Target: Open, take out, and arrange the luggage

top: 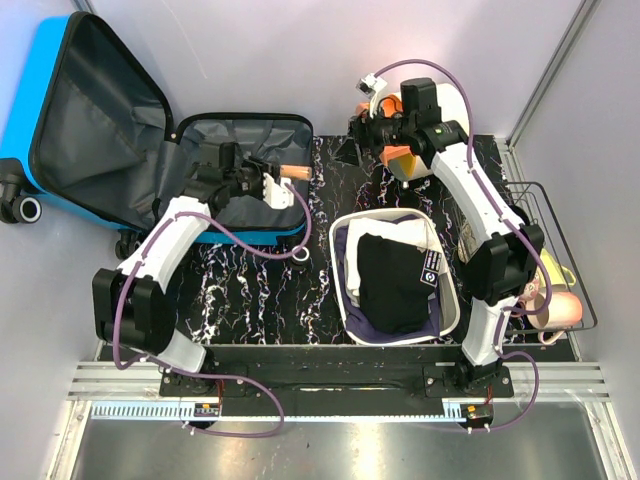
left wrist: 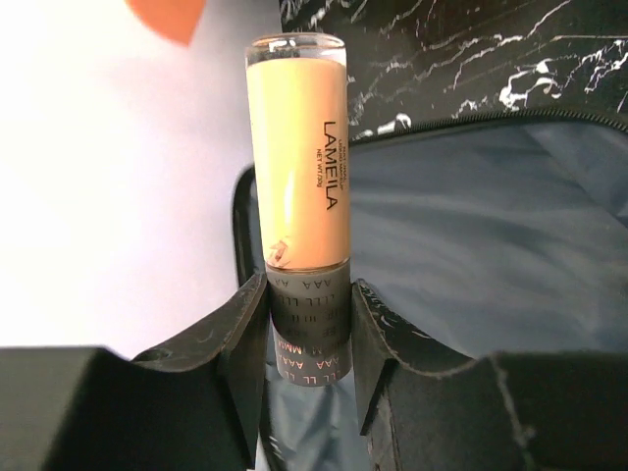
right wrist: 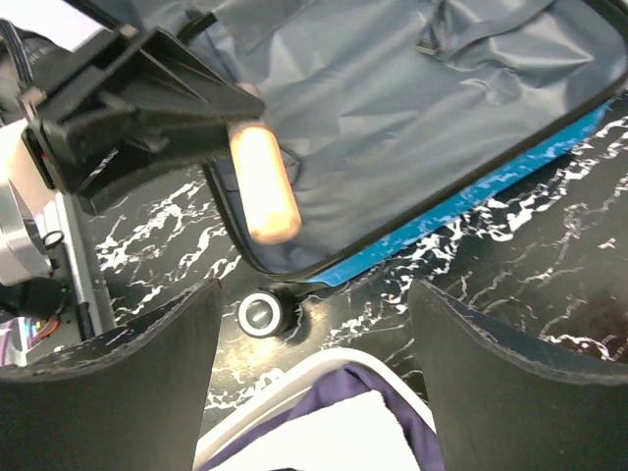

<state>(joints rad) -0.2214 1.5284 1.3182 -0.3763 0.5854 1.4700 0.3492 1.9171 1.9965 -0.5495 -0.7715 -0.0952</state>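
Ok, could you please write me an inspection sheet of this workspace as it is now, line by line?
Surface: black marbled table; the suitcase base and the basin stand on it.
Job's things: suitcase open, lid swung to the left, grey lining bare where visible; tube held above its edge.
Clutter: white basin with dark clothes; wire basket at the right with items inside; orange and white thing under the right arm, unclear.
Grippers: left end effector shut on the tube; right end effector open, empty.
Cables: purple cables loop along both arms.
Surroundings: white walls; metal rail at the near edge.
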